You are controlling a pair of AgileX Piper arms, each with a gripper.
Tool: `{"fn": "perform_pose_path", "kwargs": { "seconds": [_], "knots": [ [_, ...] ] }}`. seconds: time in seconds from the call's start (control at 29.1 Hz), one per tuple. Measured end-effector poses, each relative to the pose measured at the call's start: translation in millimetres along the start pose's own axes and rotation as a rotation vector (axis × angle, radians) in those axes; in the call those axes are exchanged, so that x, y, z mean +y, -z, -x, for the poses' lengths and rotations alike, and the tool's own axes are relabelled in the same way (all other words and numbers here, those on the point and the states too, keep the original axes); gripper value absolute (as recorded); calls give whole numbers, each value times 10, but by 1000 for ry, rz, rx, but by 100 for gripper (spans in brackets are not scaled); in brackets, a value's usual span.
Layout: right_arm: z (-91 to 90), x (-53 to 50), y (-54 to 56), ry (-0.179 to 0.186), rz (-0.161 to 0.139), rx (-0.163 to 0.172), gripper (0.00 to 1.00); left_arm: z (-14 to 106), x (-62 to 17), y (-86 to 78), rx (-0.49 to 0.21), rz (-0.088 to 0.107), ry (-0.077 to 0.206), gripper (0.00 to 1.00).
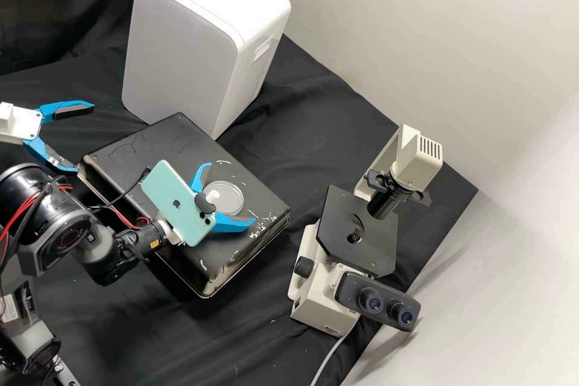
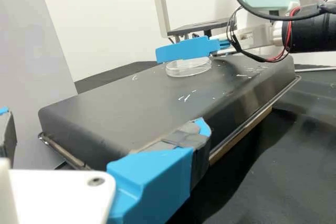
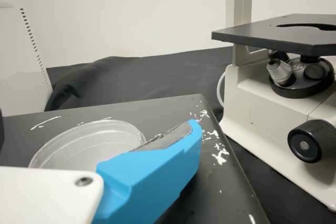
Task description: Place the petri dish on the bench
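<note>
The clear round petri dish (image 1: 224, 195) lies flat on top of a scuffed black box (image 1: 151, 154) in the middle of the bench. My right gripper (image 1: 231, 196) is open and level with the dish, one blue finger on each side of it. In the right wrist view the dish (image 3: 86, 145) sits just beside one blue finger (image 3: 157, 163). The left wrist view shows the dish (image 2: 188, 67) far across the box top (image 2: 131, 108). My left gripper (image 1: 81, 137) stands open at the box's left end, holding nothing.
A tall white container (image 1: 199, 36) stands behind the box. A white and black microscope (image 1: 362, 241) is to the right, close to the box's right edge. A teal phone (image 1: 175, 202) rides on the right wrist. Black cloth (image 1: 301, 120) covers the bench.
</note>
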Motion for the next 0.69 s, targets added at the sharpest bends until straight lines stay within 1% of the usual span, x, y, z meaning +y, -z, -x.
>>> {"fn": "perform_pose_path", "kwargs": {
  "seconds": [0.03, 0.07, 0.14, 0.21, 0.31, 0.48, 0.62, 0.69],
  "knots": [
    [14, 6, 6, -2, 0, 3, 100, 3, 8, 0, 2, -9, -5, 100],
    [29, 20, 22, -7, -1, 10, 100, 7, 20, 0, 5, -12, -12, 100],
    [57, 29, 29, -9, -2, 13, 100, 16, 45, -11, -1, -13, -26, 100],
    [79, 40, 39, -14, -3, 17, 100, 31, 85, -17, -4, -15, -49, 100],
    [82, 51, 52, -19, -4, 23, 100, 53, 140, -11, 6, -12, -81, 100],
    [82, 52, 51, -20, -5, 22, 100, 75, 189, -32, 5, -5, -112, 100],
    [82, 52, 51, -20, -5, 22, 100, 97, 235, -36, 5, -6, -139, 100],
    [82, 52, 51, -20, -5, 22, 100, 101, 243, -37, 5, -6, -146, 100]
  ]
}}
